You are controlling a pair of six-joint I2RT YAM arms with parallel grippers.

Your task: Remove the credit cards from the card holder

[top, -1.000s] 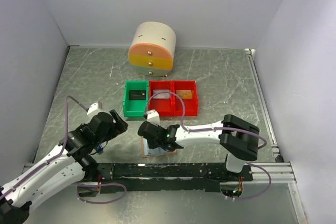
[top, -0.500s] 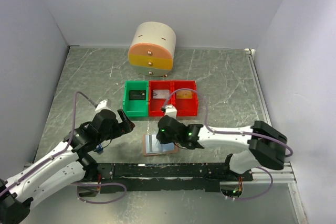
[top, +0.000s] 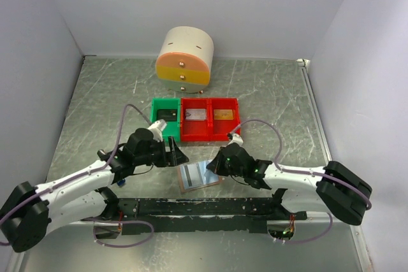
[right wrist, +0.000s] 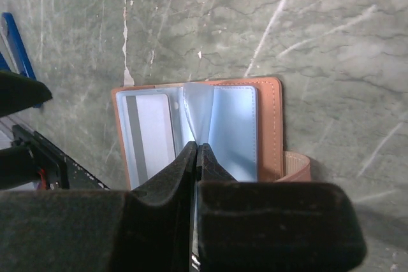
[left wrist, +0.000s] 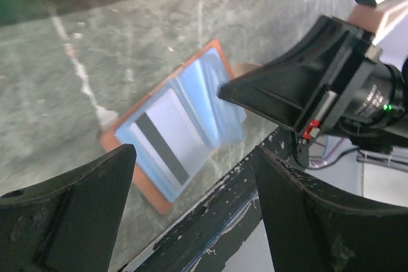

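Observation:
The tan-brown card holder (top: 199, 175) lies open on the table near the front rail, also in the left wrist view (left wrist: 167, 133) and right wrist view (right wrist: 266, 125). A pale card with a dark stripe (right wrist: 148, 137) sits in its left pocket (left wrist: 160, 144). My right gripper (top: 214, 164) is shut (right wrist: 196, 149) on a pale blue pocket leaf (right wrist: 195, 103) of the holder, which curves up from the spine. My left gripper (top: 178, 155) is open and empty (left wrist: 194, 157), just left of and above the holder.
A green bin (top: 155, 130) and two joined red bins (top: 210, 133) stand behind the holder, each with a small item inside. A round drawer unit (top: 185, 60) is at the back. A blue-and-black stick (right wrist: 16, 42) lies left. The black rail (top: 191, 207) runs along the front.
My right gripper has swung from left of the holder to its right side, drawing up a pocket leaf. My left gripper has moved right, close to the holder. The holder shifted slightly right.

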